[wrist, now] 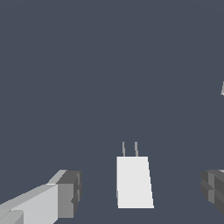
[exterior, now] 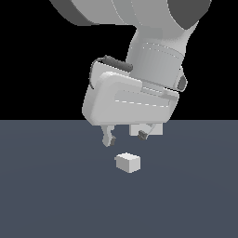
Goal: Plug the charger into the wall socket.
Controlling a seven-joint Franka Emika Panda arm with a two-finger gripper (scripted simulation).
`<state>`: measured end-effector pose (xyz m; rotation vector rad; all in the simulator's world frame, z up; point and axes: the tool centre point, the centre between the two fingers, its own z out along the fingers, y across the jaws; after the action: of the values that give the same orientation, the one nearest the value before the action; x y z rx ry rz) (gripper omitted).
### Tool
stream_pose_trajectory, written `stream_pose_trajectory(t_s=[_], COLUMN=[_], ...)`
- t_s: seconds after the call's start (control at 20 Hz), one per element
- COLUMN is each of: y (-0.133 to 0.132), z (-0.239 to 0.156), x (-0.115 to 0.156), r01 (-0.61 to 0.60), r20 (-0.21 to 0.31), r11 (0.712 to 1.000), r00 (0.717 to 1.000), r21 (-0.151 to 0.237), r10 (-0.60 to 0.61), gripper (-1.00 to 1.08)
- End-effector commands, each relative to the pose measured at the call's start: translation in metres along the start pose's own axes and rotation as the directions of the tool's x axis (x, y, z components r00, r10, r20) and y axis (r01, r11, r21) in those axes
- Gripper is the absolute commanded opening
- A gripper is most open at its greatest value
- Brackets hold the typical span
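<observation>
Jaws (exterior: pixel 125 136) spread wide above charger (exterior: pixel 127 162) | prongs (wrist: pixel 130 148) visible only in wrist view

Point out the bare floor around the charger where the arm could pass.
The dark floor lies bare on both sides of the charger and in front of it. The only crowded spot is right above the charger, where the open gripper hangs. In the wrist view the fingers flank it with gaps.
</observation>
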<state>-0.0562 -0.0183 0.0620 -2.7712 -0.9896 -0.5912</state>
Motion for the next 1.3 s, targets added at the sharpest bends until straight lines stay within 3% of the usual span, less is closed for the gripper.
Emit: stream_pose_trajectory(t_s=[0.0,0.95,1.0,1.25], y=[0.000,-0.001,-0.001,-0.001], z=[0.000,0.046,0.046,0.046], x=[0.000,-0.021,-0.021,-0.021], r01=[0.000,0.000,0.000,0.000], r20=[0.000,0.002,0.002,0.002], r11=[1.000,1.000,1.000,1.000], r00=[1.000,1.000,1.000,1.000], r21=[0.000,0.000,0.000,0.000], r10=[0.000,0.000,0.000,0.000], gripper=[1.00,1.00,-1.00,-1.00])
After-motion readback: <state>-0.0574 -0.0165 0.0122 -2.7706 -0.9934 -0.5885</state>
